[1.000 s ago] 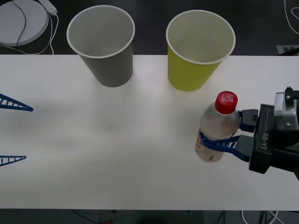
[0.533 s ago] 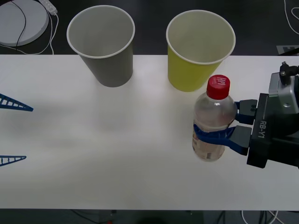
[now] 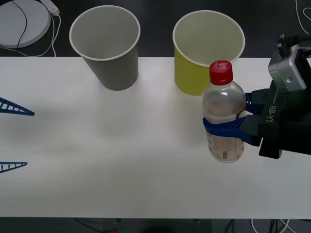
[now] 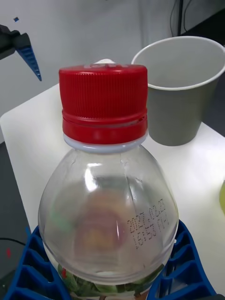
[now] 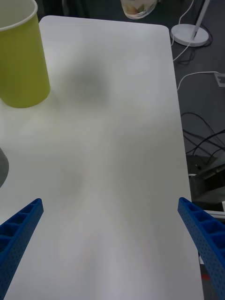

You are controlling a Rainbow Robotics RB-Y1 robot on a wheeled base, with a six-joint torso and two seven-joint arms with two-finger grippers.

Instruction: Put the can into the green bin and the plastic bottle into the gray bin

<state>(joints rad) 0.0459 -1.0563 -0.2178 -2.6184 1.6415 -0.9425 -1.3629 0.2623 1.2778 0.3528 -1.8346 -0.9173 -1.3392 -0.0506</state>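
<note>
My right gripper (image 3: 219, 117) is shut on the plastic bottle (image 3: 222, 99), a clear bottle with a red cap, and holds it upright off the white table (image 3: 121, 170), just in front of the green bin (image 3: 187, 75). In the right wrist view the bottle (image 4: 108, 215) sits between the blue fingers (image 4: 28, 267), with the gray bin (image 4: 180, 89) beyond it. The gray bin (image 3: 109, 48) stands left of the green one at the table's far edge. My left gripper (image 3: 30, 139) is open at the left side, over bare table (image 5: 110, 229). The can is out of view.
A white round disc (image 3: 22, 22) with cables lies beyond the table's far left corner. In the left wrist view the green bin (image 5: 21, 61) stands near one table corner, and a lamp base (image 5: 190, 33) and cables lie on the floor past the edge.
My right gripper has lifted the bottle off the table and carried it up and slightly left, toward the green bin. The left arm has not moved.
</note>
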